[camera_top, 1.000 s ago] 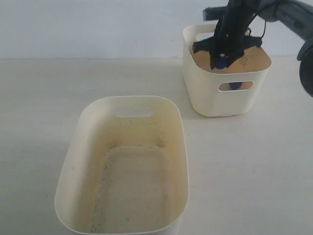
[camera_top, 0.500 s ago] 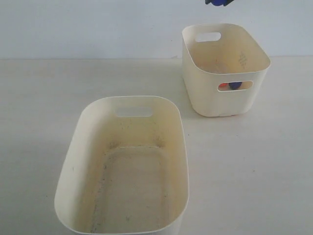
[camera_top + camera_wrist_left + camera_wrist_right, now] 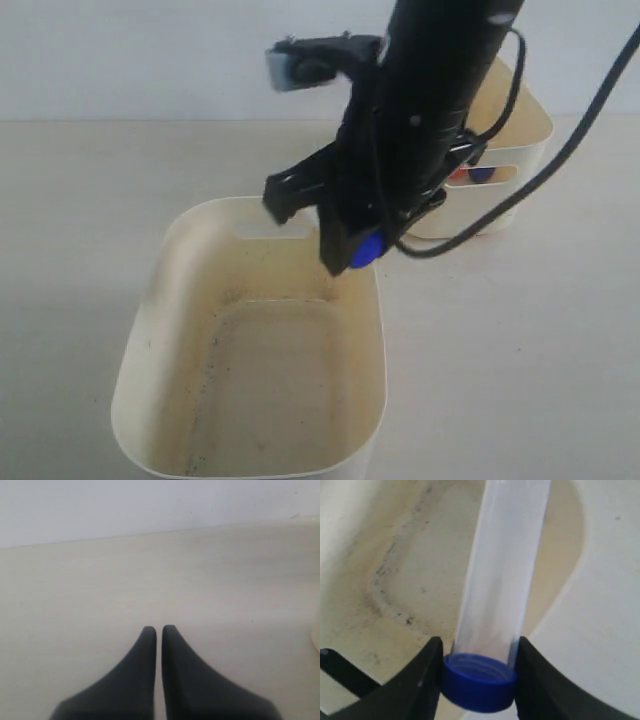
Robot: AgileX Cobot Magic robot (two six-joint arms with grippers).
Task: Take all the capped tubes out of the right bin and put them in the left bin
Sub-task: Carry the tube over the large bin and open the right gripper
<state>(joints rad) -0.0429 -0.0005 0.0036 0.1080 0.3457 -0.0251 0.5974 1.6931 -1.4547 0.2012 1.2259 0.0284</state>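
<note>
My right gripper (image 3: 350, 252) is shut on a clear capped tube (image 3: 502, 570), its jaws pressing on the blue cap (image 3: 367, 247). It hangs just above the far right rim of the left bin (image 3: 150, 300). In the right wrist view the tube lies about level over that bin's speckled floor (image 3: 420, 555). The right bin (image 3: 525, 125) stands behind the arm. An orange and a blue cap (image 3: 478, 174) show through its front slot. My left gripper (image 3: 159, 630) is shut with nothing in it, over bare table.
The right arm and its black cable (image 3: 560, 170) cross in front of the right bin and hide most of it. A white wall (image 3: 150, 50) runs behind the cream table (image 3: 500, 350).
The right gripper rose out of the right bin with the blue-capped tube, left the view at the top, and has come down left over the left bin's far right rim.
</note>
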